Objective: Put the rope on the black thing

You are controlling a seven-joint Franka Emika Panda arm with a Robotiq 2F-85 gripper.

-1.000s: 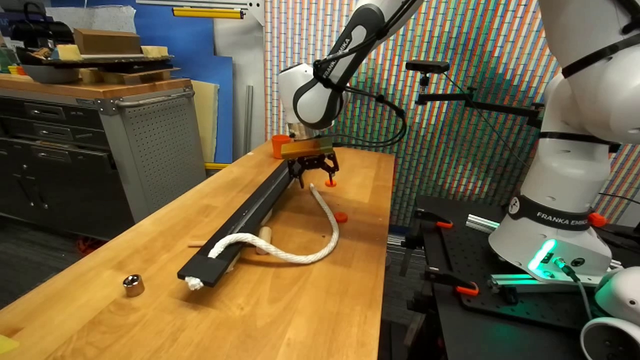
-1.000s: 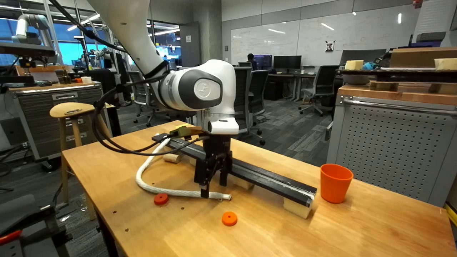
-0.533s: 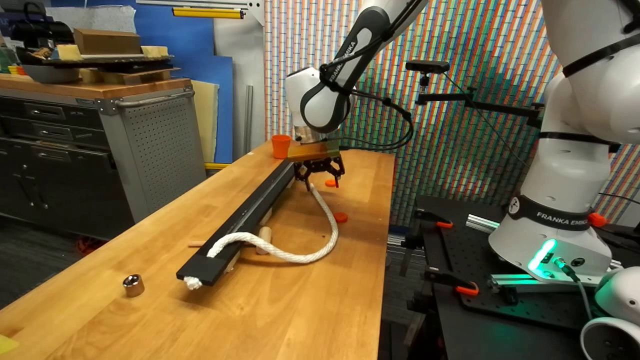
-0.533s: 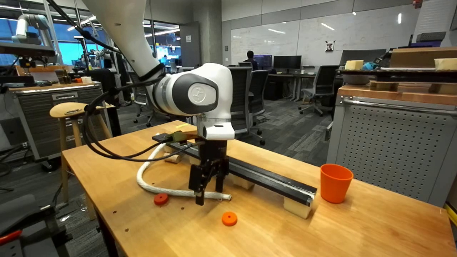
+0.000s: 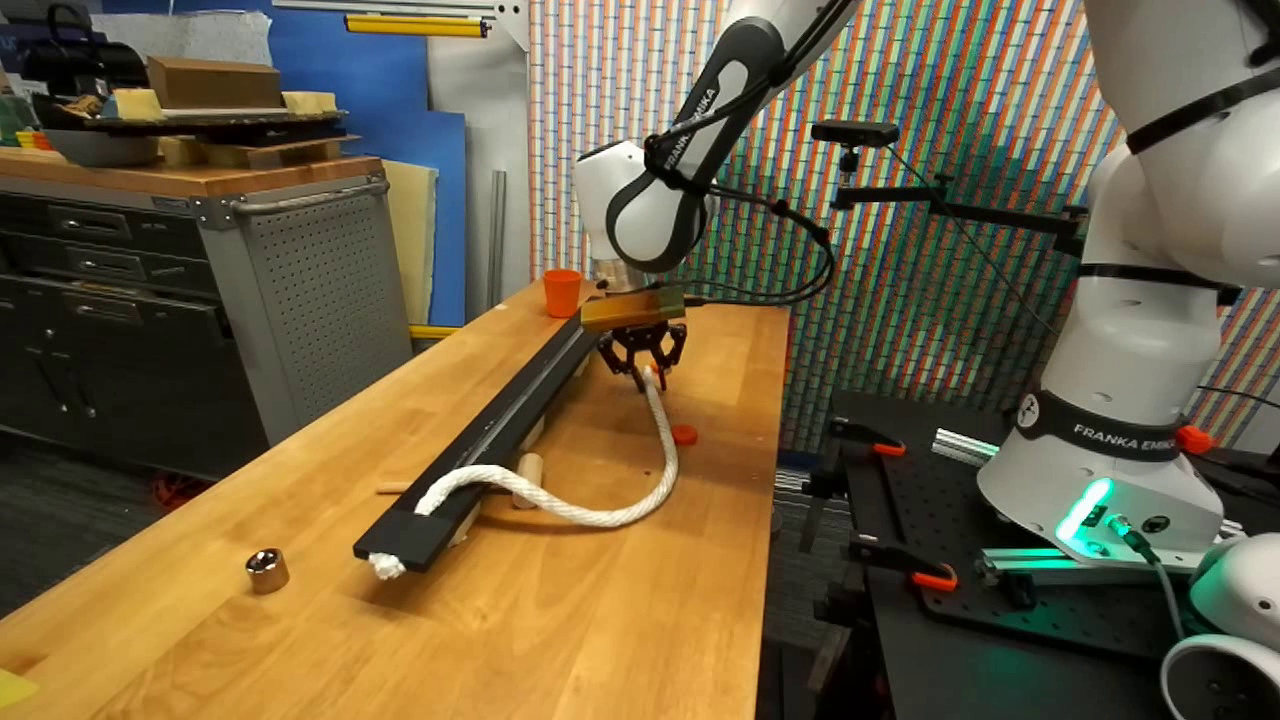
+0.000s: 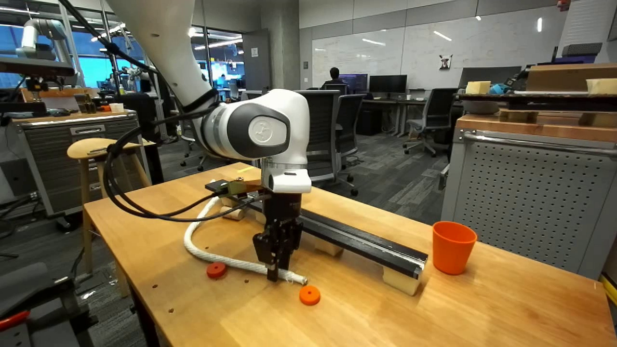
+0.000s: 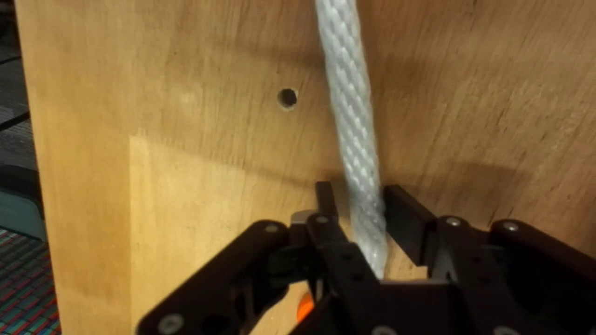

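The white rope (image 5: 600, 517) curves over the table in both exterior views. One part of it lies on an end of the black thing (image 5: 520, 400), a long low bar, and a frayed white tip shows under that end. Low over the table, my gripper (image 6: 278, 273) straddles the rope (image 6: 212, 255) close to its loose end, beside the black bar (image 6: 356, 238). In the wrist view the rope (image 7: 351, 102) runs between the jaws of the gripper (image 7: 357, 188). The right finger is at its edge, while a narrow gap separates the left finger from it.
Two orange-red discs (image 6: 310, 295) lie on the table, one just past the rope's loose end. An orange cup (image 6: 454, 248) stands beyond the bar's end. Pale blocks (image 6: 401, 280) prop up the bar. A metallic ring (image 5: 267, 571) sits near its opposite end.
My gripper has come down and sideways, away from the black bar, and its jaws have narrowed around the rope. The rope's loose end has shifted toward the nearer orange disc.
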